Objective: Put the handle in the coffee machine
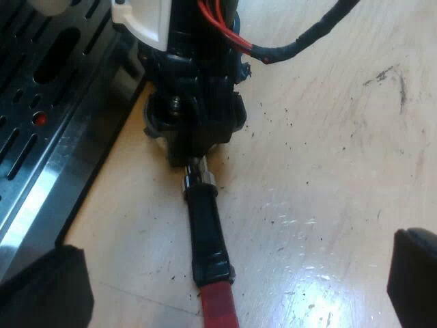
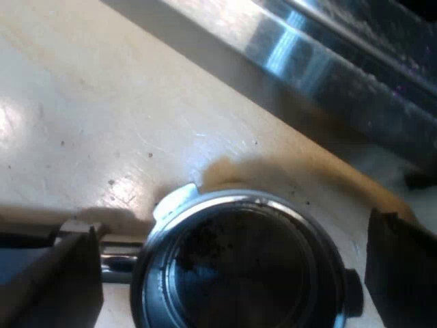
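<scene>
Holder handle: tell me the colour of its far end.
The handle's end is red, beyond a black grip; best in the left wrist view.

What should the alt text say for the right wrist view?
The holder lies basket-up on the pale table, with dark residue inside. It sits between the fingers of the open right pincer, which flank it without clearly touching. The machine shows a steel edge close by.
</scene>
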`<control>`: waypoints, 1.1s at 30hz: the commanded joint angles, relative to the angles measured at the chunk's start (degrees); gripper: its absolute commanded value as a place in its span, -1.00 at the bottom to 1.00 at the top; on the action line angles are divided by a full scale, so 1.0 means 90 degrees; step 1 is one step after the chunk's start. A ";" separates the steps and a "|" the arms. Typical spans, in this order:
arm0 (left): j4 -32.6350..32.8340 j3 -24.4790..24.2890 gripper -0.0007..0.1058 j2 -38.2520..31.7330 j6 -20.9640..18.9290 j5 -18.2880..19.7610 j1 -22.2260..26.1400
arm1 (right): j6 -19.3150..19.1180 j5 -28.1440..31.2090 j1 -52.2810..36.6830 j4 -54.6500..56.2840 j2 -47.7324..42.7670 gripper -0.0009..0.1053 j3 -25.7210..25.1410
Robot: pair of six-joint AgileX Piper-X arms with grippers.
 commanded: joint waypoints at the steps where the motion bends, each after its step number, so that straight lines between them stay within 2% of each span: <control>1: -0.0061 -0.0001 0.69 0.0016 -0.0069 0.0030 -0.0033 | -0.0126 -0.0146 -0.0034 0.0236 0.0171 0.51 -0.0006; 6: -0.0061 -0.0001 0.69 0.0016 -0.0069 0.0030 -0.0033 | -0.0076 -0.0145 -0.0034 0.0283 0.0238 0.50 -0.0006; 10: -0.0061 -0.0001 0.69 0.0016 -0.0069 0.0030 -0.0033 | -0.0076 0.0094 -0.0034 0.0197 0.0214 0.50 -0.0029; 26: -0.0061 -0.0001 0.69 0.0016 -0.0069 0.0030 -0.0033 | -0.0076 0.0093 -0.0034 0.0041 0.0183 0.49 -0.0051; 29: -0.0061 -0.0001 0.69 0.0016 -0.0069 0.0030 -0.0033 | -0.0076 0.0093 -0.0034 0.0041 0.0183 0.22 -0.0051; 33: -0.0061 -0.0001 0.69 0.0016 -0.0018 0.0030 -0.0033 | -0.0053 0.0093 -0.0034 0.0087 0.0183 -0.34 -0.0051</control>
